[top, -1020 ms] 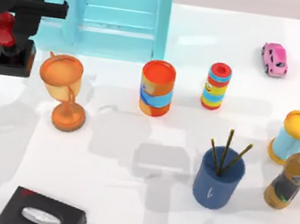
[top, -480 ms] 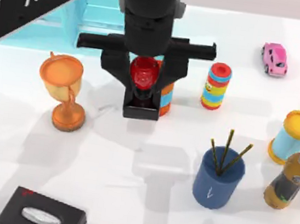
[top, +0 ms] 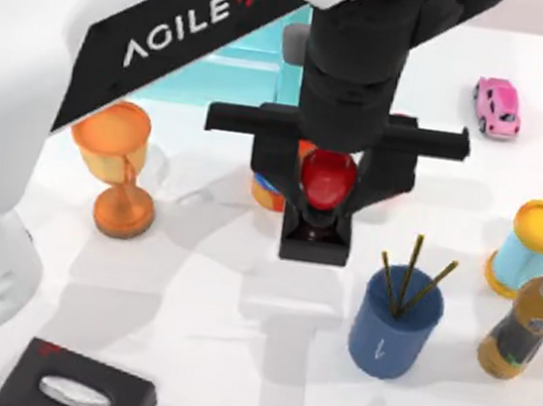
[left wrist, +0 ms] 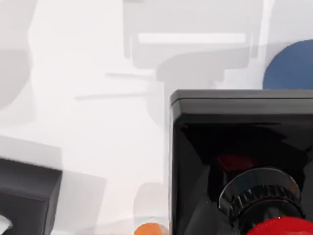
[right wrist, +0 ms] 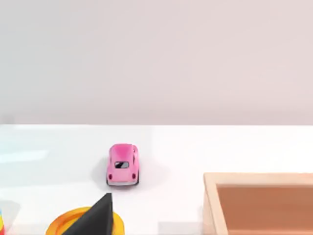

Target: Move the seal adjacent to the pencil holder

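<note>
My left gripper (top: 326, 182) hangs over the middle of the table, shut on the seal's glossy red knob. The seal's (top: 315, 241) black square base sticks out below the fingers, lifted off the table. In the left wrist view the seal (left wrist: 239, 127) looms large, with the pencil holder (left wrist: 291, 71) just past it. The pencil holder (top: 395, 327) is a dark blue cup with thin pencils, standing to the front right of the seal and apart from it. A dark tip of my right gripper (right wrist: 98, 218) pokes into the right wrist view.
An orange trophy cup (top: 117, 158) stands at the left and a black tissue box (top: 77, 390) at the front left. The striped can (top: 269, 191) is partly behind the gripper. At the right are a pink car (top: 497, 106), a yellow-lidded cylinder (top: 531, 247) and a bottle (top: 525, 327).
My left gripper has carried the seal rightward and a little forward, from the far left past the trophy cup and can, to just left of the pencil holder.
</note>
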